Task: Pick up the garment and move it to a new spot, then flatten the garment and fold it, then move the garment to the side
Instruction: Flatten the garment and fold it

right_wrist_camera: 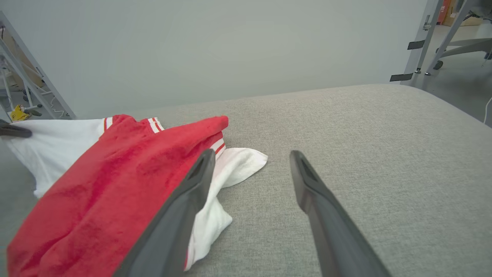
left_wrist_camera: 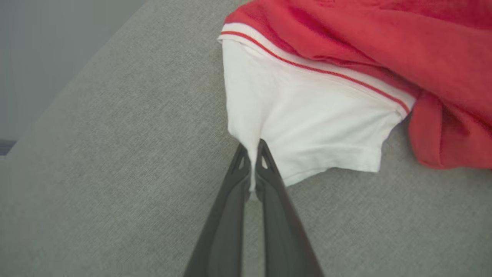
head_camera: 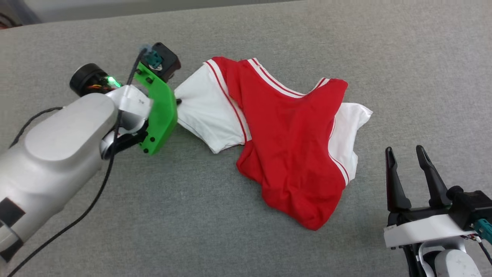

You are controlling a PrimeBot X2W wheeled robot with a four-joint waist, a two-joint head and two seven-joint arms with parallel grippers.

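A red garment with white sleeves lies crumpled at the centre of the head view on a grey padded surface. Its long axis runs diagonally, from the upper left down to the lower right of the frame.

At the left of the frame, the left fingers are closed together on the outer edge of one white sleeve. A thin fold of cloth is pinched between their tips. From this grip, the rest of the garment stretches away to the right.

At the lower right of the frame, the right fingers stand wide apart and hold nothing. They point up the frame, near the garment's right side but not touching it.

The left arm has the only hold, at one end of the long axis. A lift from here would likely leave the red body trailing below the sleeve.
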